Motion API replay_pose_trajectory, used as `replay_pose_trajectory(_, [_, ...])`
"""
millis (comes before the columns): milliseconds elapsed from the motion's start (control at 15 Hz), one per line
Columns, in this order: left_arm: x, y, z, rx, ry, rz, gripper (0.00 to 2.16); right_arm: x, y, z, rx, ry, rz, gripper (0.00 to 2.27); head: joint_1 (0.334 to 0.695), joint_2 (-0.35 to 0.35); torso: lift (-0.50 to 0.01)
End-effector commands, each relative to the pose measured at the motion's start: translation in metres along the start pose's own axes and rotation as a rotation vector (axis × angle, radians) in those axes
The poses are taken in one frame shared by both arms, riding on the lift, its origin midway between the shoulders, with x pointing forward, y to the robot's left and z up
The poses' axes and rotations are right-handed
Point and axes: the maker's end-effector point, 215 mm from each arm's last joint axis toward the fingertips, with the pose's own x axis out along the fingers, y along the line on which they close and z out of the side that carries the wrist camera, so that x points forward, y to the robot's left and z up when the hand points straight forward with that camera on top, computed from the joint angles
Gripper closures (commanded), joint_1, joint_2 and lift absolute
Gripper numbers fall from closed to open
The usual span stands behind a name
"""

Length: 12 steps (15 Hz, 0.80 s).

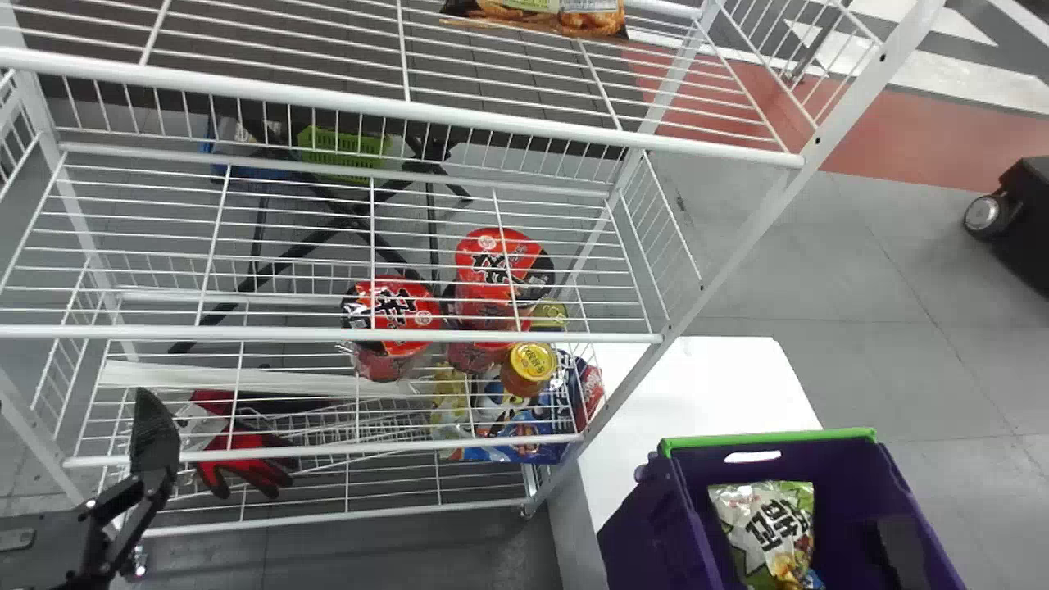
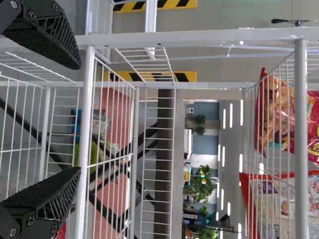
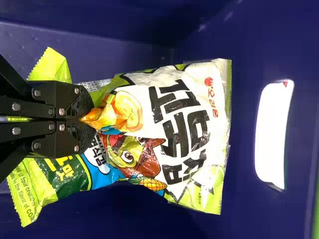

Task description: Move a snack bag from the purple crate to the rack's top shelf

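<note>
Right gripper [image 3: 90, 122] pinching a green-and-white snack bag [image 3: 174, 124], inside the purple crate [image 1: 844, 479], left gripper [image 1: 157, 442] spread wide, near the white wire rack [image 1: 410, 109]

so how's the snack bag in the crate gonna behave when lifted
The bag will likely be floppy, since its film puckers where the right claw pinches it. Its glossy surface could slip. Being thin snack packaging, it's probably light for its size.

Your head view looks steeply down from above the white wire rack [image 1: 393, 107] and purple crate [image 1: 647, 533]. Your left wrist view, sideways, faces level through that rack, close; your right peers closely into the crate, sharing the corn snack bag [image 1: 766, 524] with the head's.
</note>
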Motion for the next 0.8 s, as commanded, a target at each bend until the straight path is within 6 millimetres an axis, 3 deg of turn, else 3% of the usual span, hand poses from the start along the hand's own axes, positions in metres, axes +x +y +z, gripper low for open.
replay_pose_trajectory(0, [0.0,0.0,0.003,-0.001,-0.006,-0.002,0.09,-0.003,-0.003,0.003,0.005,-0.009,-0.002,2.05,0.695,-0.35,-0.303])
replay_pose_trajectory(267, [0.001,-0.001,0.007,0.001,-0.013,-0.003,0.09,-0.01,-0.004,0.005,0.024,-0.012,0.006,2.05,0.695,-0.35,-0.287])
replay_pose_trajectory(733, [-0.005,0.008,0.037,-0.004,-0.057,0.014,0.09,-0.02,0.006,0.019,0.06,-0.022,0.035,2.05,0.695,-0.35,-0.258])
